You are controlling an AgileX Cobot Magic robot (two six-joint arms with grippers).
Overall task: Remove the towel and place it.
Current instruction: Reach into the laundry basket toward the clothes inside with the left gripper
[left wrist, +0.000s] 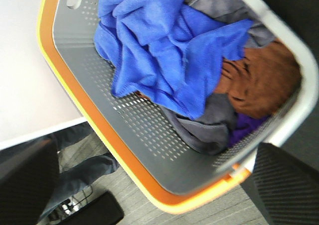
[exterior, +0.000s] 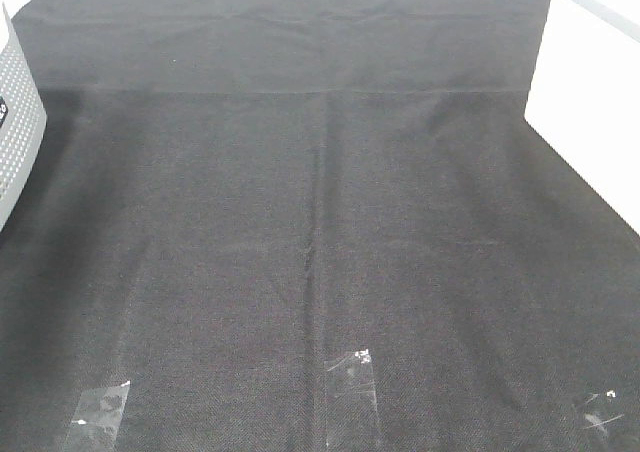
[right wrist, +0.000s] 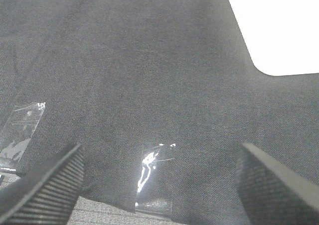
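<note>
Black woven cloth sheet (exterior: 320,222) covers nearly all of the white tabletop (exterior: 600,122), and a white round-cornered object lies on the sheet at 2 o'clock of the high view. At 9 o'clock stands a grey perforated plastic basket with an orange rim (left wrist: 149,135). Inside it the large royal-blue microfibre towel (left wrist: 159,46) lies crumpled over a brown cloth (left wrist: 264,80) and a grey cloth (left wrist: 209,130). The left hand (left wrist: 155,148) hangs over the basket, fingers spread, holding nothing. The right hand (right wrist: 159,150) is spread too, over the sheet.

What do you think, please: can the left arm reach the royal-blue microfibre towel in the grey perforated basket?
Probably yes: the towel lies uppermost in the open basket, with nothing between it and the open left gripper.
</note>
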